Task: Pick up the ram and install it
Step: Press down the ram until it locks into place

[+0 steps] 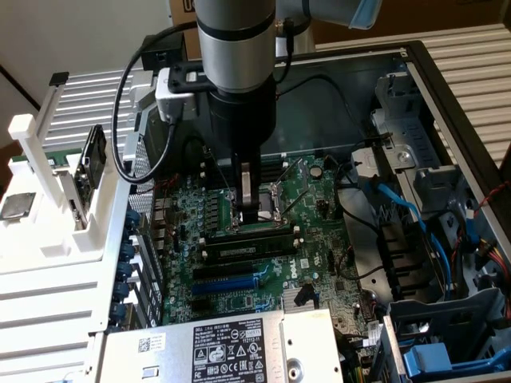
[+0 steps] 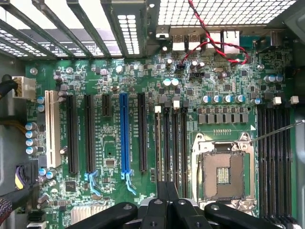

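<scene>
Closed gripper (image 2: 167,202) held above ram (image 1: 247,237), seated in memory slot near motherboard (image 1: 319,207) centre.

We see a pale wall (image 1: 80,36) behind the bench, lit evenly, no hard shadows. White slatted panels (image 1: 96,100) sit at the exterior view's left, with a white plastic rack (image 1: 48,207) in front of them. More white ribbed panel (image 1: 471,60) runs along the exterior view's right, behind the open computer case (image 1: 447,88). A brown cardboard box (image 1: 375,32) is at the top edge. Bright light comes through the case's vent grille (image 2: 224,12) in the wrist view.
</scene>
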Robot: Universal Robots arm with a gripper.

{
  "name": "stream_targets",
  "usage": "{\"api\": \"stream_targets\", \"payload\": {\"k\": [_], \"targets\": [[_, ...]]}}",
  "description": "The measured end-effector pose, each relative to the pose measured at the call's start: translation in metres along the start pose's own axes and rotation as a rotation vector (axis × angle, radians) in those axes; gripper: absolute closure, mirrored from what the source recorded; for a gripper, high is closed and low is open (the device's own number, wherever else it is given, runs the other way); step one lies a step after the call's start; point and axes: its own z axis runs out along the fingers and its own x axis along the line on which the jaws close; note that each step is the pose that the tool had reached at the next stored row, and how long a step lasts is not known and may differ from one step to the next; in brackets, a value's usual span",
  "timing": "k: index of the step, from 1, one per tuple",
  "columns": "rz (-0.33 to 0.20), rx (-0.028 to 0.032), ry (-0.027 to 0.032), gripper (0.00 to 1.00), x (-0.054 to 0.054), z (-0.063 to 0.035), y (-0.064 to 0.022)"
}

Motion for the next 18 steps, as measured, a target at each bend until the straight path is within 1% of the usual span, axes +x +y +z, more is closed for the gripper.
{"api": "stream_targets", "payload": {"k": [14,16,18], "targets": [[0.222,0.0056,-0.0008,0.90,0.0000,0.0000,0.0000],[0.283,0.0071,-0.0010,0.90,0.0000,0.0000,0.0000],[0.315,0.0079,-0.0010,0.90,0.0000,0.0000,0.0000]]}}
